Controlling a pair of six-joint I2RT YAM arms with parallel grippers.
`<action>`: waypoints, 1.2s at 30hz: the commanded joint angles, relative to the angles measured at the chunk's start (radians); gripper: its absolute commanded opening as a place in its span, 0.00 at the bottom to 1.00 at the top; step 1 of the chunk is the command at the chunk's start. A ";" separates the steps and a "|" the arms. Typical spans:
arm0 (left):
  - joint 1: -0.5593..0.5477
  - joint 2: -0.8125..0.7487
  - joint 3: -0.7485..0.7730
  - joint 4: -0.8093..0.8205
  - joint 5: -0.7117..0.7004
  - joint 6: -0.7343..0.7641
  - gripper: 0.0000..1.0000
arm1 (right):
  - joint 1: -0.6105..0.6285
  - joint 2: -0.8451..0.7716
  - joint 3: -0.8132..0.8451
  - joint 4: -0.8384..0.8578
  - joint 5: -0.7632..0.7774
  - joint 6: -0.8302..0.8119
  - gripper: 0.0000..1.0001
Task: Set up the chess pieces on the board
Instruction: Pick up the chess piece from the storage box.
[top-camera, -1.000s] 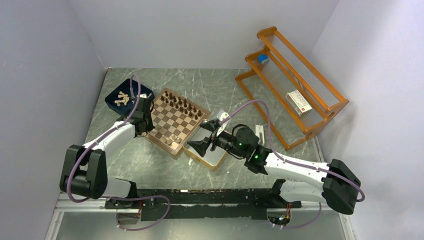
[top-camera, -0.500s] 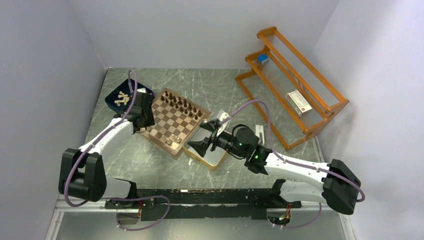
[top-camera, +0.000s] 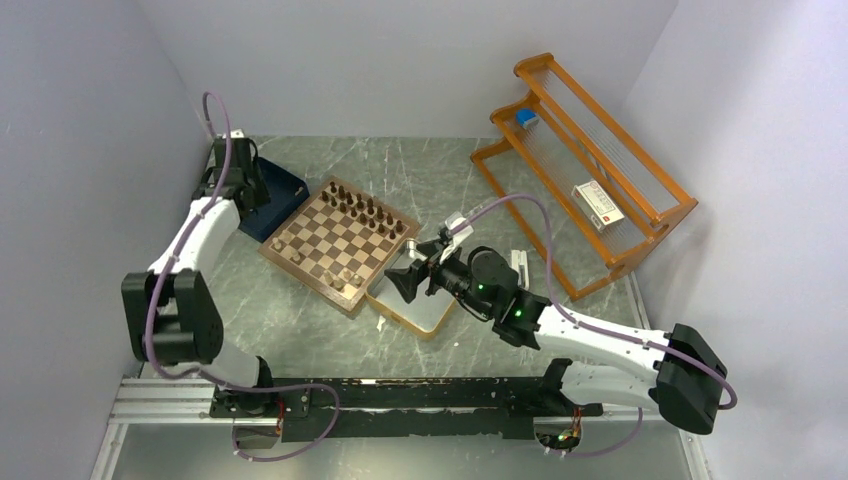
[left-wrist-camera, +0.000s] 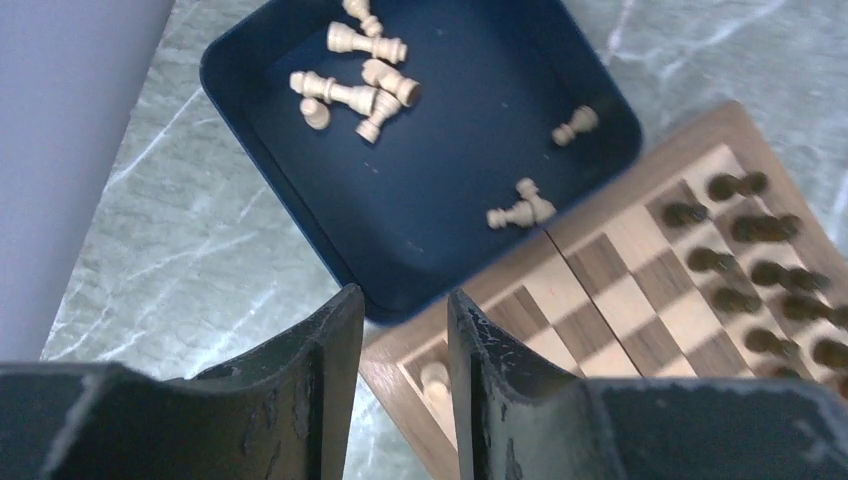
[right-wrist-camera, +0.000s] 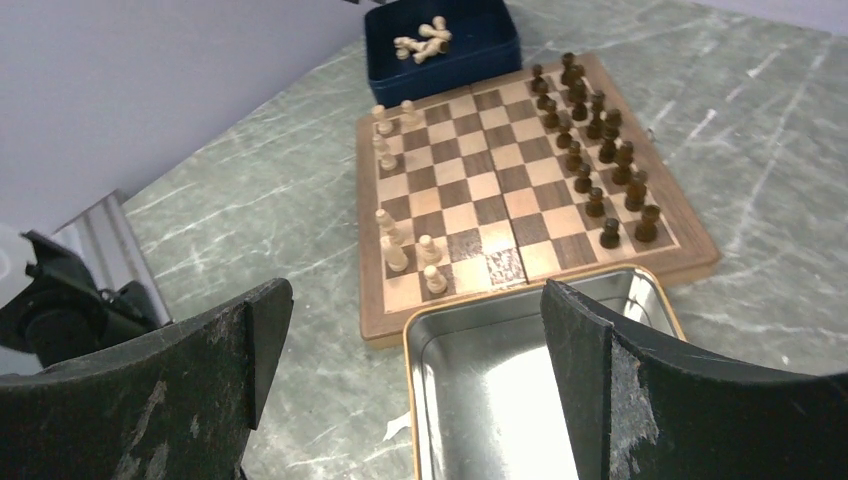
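The board (top-camera: 306, 281) lies mid-table, dark chess pieces (top-camera: 365, 208) in two rows along its far side and a few pale ones (top-camera: 350, 278) near its front corner. My left gripper (top-camera: 235, 185) hangs over the navy tray (top-camera: 275, 195); in the left wrist view it (left-wrist-camera: 402, 300) is open and holds nothing. Below it lie the tray's rim, the board (left-wrist-camera: 620, 300) and one pale piece (left-wrist-camera: 435, 378) on the corner square. Several pale pieces (left-wrist-camera: 350, 95) lie loose in the tray (left-wrist-camera: 450, 150). My right gripper (right-wrist-camera: 415, 300) stands wide open above the tin (right-wrist-camera: 520, 400).
The silver gold-rimmed tin (top-camera: 425, 310) touches the board's right side. An orange wooden rack (top-camera: 590, 170) stands at the back right with a small box on it. Walls close the left, back and right sides.
My left arm has swung from the board's left corner back to the navy tray, and its jaws have parted. The right gripper has shifted slightly over the tin.
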 joint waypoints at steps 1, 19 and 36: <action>0.053 0.115 0.077 0.091 0.038 0.070 0.41 | -0.004 -0.023 0.062 -0.076 0.125 0.050 1.00; 0.100 0.533 0.303 0.102 -0.012 0.184 0.47 | -0.006 0.011 0.111 -0.095 0.124 -0.010 1.00; 0.125 0.629 0.335 0.098 0.056 0.180 0.40 | -0.005 0.050 0.137 -0.097 0.138 -0.030 1.00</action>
